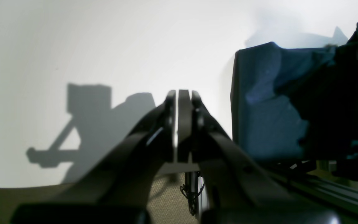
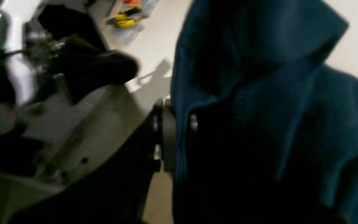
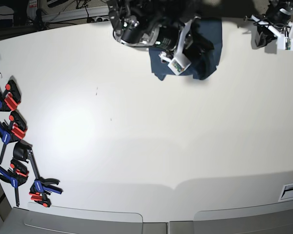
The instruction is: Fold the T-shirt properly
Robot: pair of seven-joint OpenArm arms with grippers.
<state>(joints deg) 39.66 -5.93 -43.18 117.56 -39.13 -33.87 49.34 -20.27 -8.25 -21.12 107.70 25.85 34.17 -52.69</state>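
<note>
The dark navy T-shirt (image 3: 210,44) lies bunched at the far edge of the white table (image 3: 136,136). The right arm (image 3: 151,34) reaches over it. In the right wrist view my right gripper (image 2: 180,124) is shut on a fold of the T-shirt (image 2: 259,109), and the cloth drapes over one finger and hides it. My left gripper (image 1: 180,93) is shut with nothing between its fingers. It hovers over bare table to the right of the raised T-shirt (image 1: 266,102). The left arm (image 3: 276,27) sits at the far right corner, apart from the cloth.
Several red, blue and black clamps (image 3: 12,126) line the table's left edge. A yellow tool (image 2: 124,18) lies on the table near its edge. The table's front edge (image 3: 151,217) runs along the bottom of the base view.
</note>
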